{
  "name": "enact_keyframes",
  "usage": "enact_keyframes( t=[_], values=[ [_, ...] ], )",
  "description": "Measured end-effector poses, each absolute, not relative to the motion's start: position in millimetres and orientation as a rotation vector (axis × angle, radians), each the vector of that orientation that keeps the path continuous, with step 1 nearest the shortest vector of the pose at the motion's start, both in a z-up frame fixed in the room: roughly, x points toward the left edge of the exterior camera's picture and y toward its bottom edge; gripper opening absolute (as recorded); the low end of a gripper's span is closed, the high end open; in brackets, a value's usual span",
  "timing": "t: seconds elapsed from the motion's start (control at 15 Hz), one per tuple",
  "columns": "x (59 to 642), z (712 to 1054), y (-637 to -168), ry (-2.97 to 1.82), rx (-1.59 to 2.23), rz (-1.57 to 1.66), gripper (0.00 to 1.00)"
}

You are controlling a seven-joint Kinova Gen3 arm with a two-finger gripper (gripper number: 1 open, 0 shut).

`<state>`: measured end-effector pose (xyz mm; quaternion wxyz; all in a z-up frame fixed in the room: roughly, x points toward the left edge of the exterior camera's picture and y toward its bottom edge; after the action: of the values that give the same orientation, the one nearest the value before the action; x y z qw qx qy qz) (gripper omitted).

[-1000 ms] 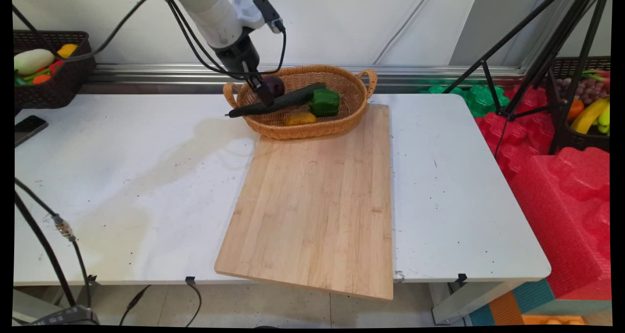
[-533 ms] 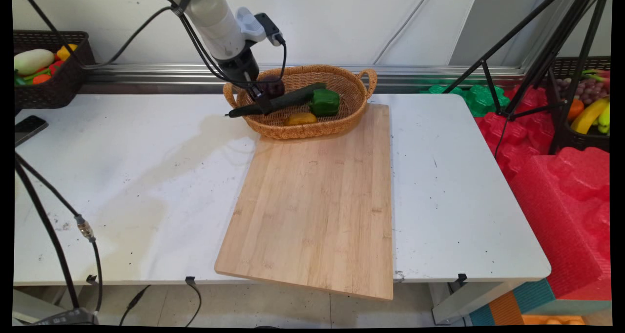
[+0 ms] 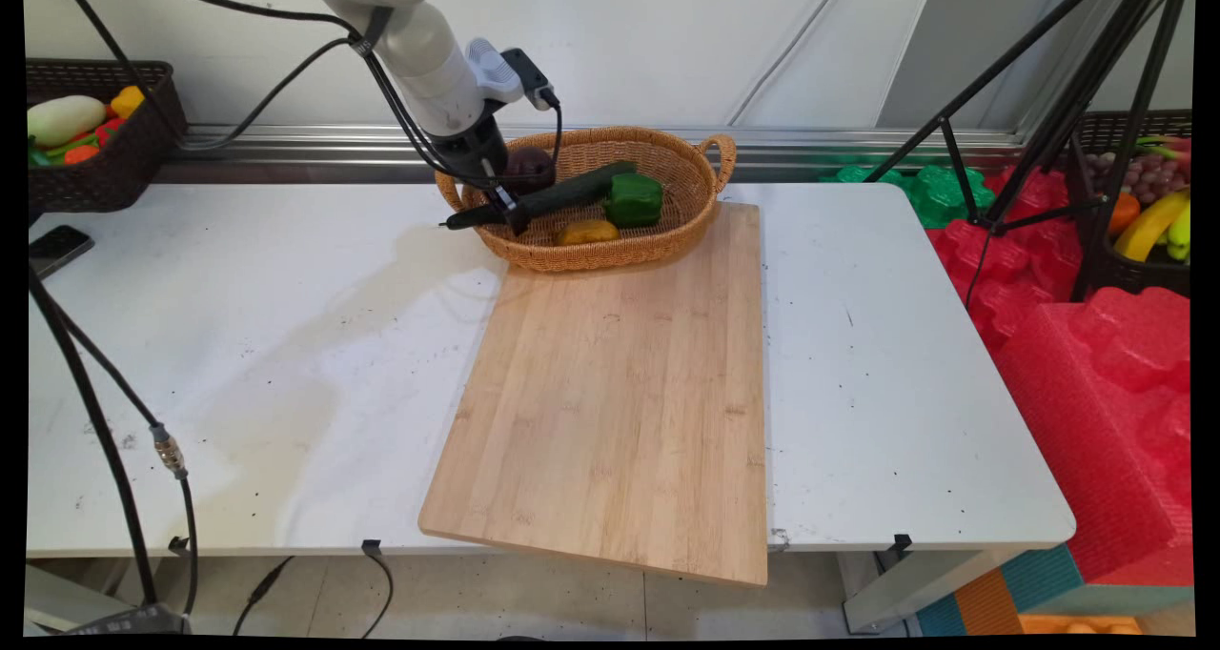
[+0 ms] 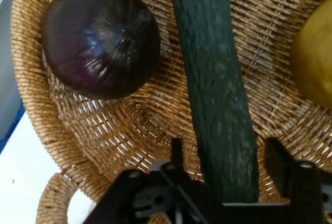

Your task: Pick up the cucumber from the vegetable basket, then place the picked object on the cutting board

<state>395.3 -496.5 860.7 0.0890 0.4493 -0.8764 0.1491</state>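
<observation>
One long pale bamboo cutting board lies nearest on the white table, its near corner hanging over the table's front edge and its far edge touching one oval woven wicker basket with two loop handles. The basket holds four pieces of produce: one long dark green cucumber, one green bell pepper, one yellow rounded fruit and one dark purple onion. The cucumber lies slantwise, its left end poking out over the basket's left rim.

The black two-finger gripper reaches down into the basket's left part, at the cucumber's left half. In the hand view the cucumber runs up the middle of the picture between the two fingers of the gripper, which stand spread, one finger to its right and the other to its left, neither clearly pressing on it. The onion sits just beside the cucumber on the weave, and the yellow fruit lies on its other side.

Farther back, one dark basket of mixed produce stands at the left by the wall.
</observation>
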Motion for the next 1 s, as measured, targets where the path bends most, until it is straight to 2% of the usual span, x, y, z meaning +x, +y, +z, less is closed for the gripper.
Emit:
enact_keyframes(
  t=[0.53, 1.0],
  values=[
    [383.8, 875.0, -481.4, -2.59, 1.31, 0.514, 0.0],
    [359.4, 935.0, -428.9, -2.537, 1.263, 0.659, 0.0]
  ],
)
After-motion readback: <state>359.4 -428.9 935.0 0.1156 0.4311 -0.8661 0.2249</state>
